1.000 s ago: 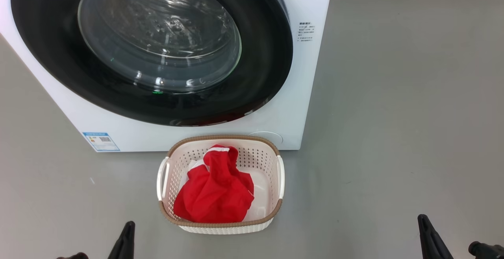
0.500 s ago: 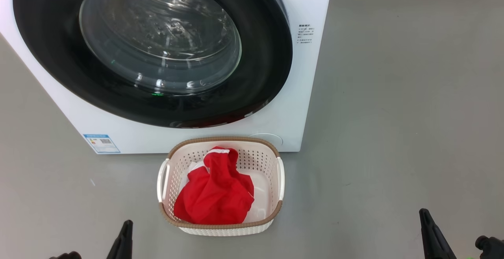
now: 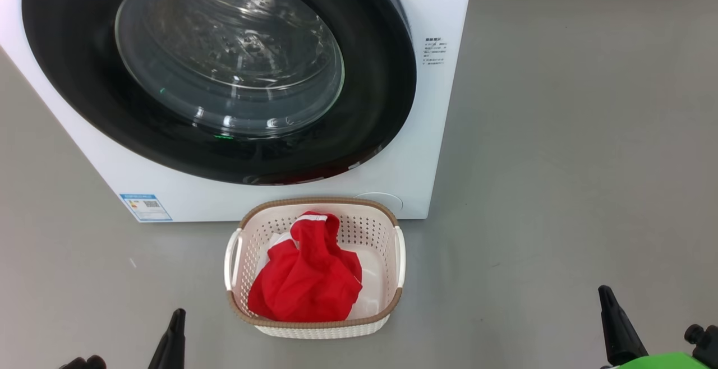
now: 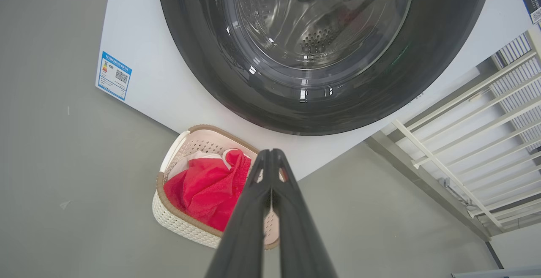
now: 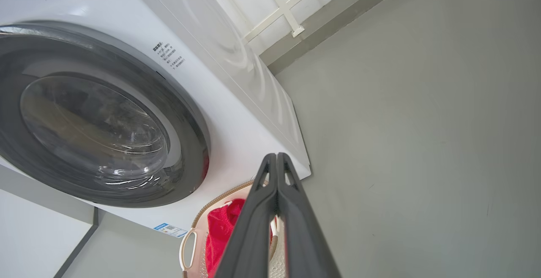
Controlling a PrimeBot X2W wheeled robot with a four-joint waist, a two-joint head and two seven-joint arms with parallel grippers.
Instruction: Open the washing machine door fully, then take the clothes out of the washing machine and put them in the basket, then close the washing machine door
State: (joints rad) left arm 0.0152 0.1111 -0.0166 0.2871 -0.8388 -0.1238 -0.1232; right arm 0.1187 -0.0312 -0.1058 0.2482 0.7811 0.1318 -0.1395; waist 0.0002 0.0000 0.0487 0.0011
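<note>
1. Here, nearest you, both pincers sit idle. The left gripper (image 4: 270,154) and the right gripper (image 5: 277,158) each have two dark fingers pressed together tip to tip, pinching nothing, high over the grey floor (image 3: 561,161).
2. Just ahead, between the two grippers and well apart from both, the basket (image 3: 317,201) stands on the floor. In the left wrist view it lies beneath and a little left of that gripper's tips.
3. Inside it lie the clothes (image 3: 305,279), a thin, bright red garment crumpled in a loose heap. A white trim band shows at its far end and a patch of white on the left gripper's side. It fills the half of the basket toward the left gripper, and nothing hangs over the rim.
4. Beyond the basket, farther ahead of the fingertips, rises the white washing machine (image 3: 443,133), with a blue label sticker (image 3: 145,207) low on the left gripper's side.
5. Farthest off, the washing machine door (image 3: 381,105) lies flush against the front, its black rim glossy. Its glass bowl (image 3: 230,55) shows a bare perforated drum (image 4: 315,41).
6. You can judge all three steps done. Whether the latch has caught cannot be told.
</note>
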